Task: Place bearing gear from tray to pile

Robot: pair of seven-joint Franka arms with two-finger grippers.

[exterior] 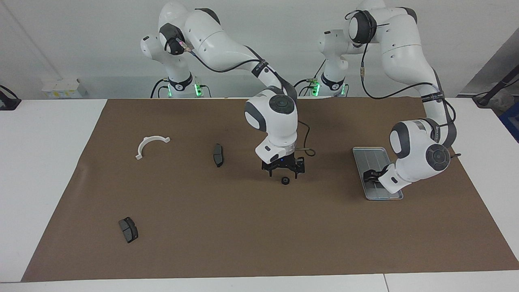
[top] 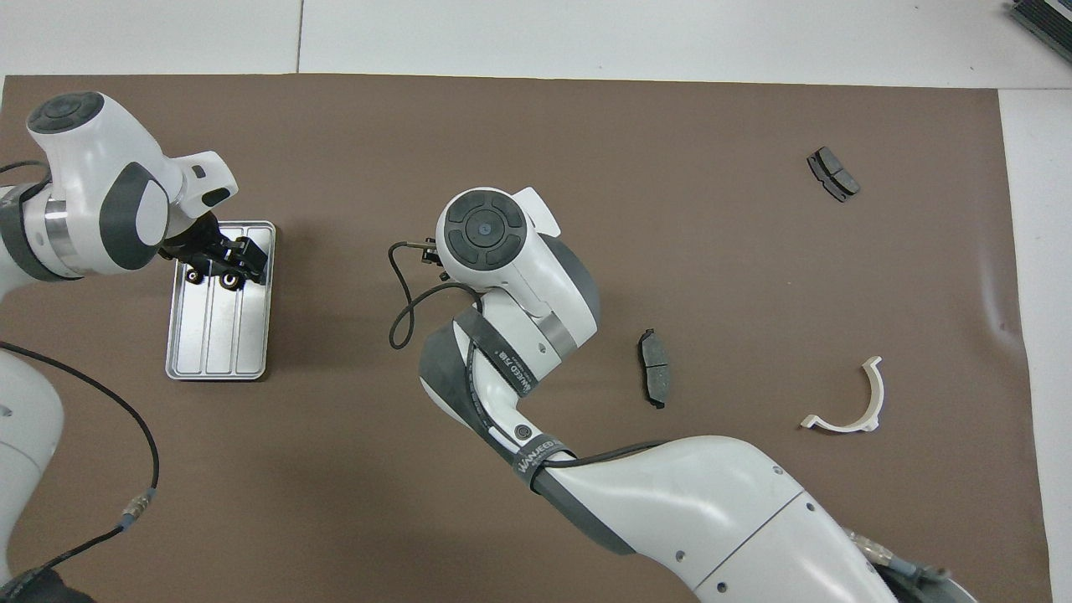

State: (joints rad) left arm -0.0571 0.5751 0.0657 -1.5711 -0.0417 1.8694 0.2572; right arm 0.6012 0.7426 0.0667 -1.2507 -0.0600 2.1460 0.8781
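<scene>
The silver ridged tray (exterior: 371, 156) lies at the left arm's end of the brown mat and also shows in the overhead view (top: 219, 343). My left gripper (exterior: 371, 177) is low over the tray's end farther from the robots, open. Two small black gears (top: 228, 281) peek out at its edge. One black gear (exterior: 285, 181) lies on the mat mid-table. My right gripper (exterior: 283, 173) is open just above this gear, with a fingertip on either side of it. In the overhead view the right wrist (top: 484, 228) hides that gear.
The pile's parts lie toward the right arm's end: a white half-ring bracket (exterior: 152, 138) (top: 877, 394), one dark brake pad (exterior: 218, 155) (top: 654, 378) beside the right gripper, and another (exterior: 128, 229) (top: 833, 173) farther from the robots.
</scene>
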